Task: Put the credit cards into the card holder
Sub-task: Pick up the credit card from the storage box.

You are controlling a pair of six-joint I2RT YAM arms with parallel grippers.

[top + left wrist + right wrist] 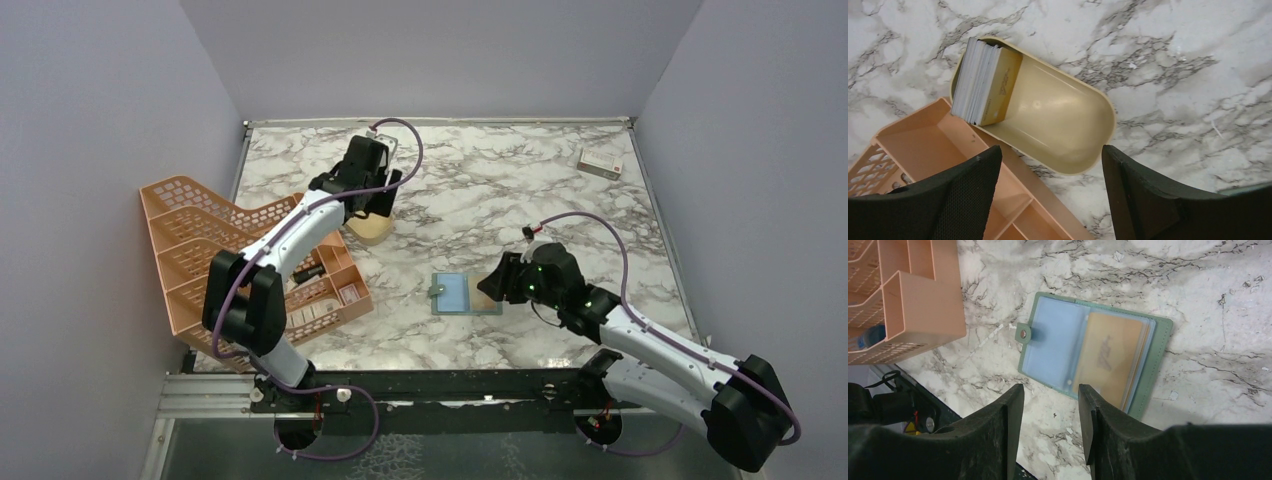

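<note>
Near the middle of the marble table [520,190] the card holder [1048,347] is laid open and flat, with its pale blue inner faces turned up and its grey-green border showing round them. A small snap tab is seen at its left edge in the right wrist view, and a tan card [1110,357] is lodged in the clear sleeves of its other half. The right gripper [1050,392] is held just above the near edge of the card holder, its jaws parted by a moderate gap, and nothing is gripped between them. Farther back and to the left, a stack of credit cards [980,82] is stood on edge at one end of a gold oval tin [1063,125], with a tan face shown towards the tin's hollow. The left gripper [1050,155] is hung over that tin with its jaws spread wide, and nothing is held in them. A peach slotted organiser [923,135] is set just beside the tin, though whether the two touch cannot be told. A white box [600,163] is placed well apart, at the far right corner of the table.
</note>
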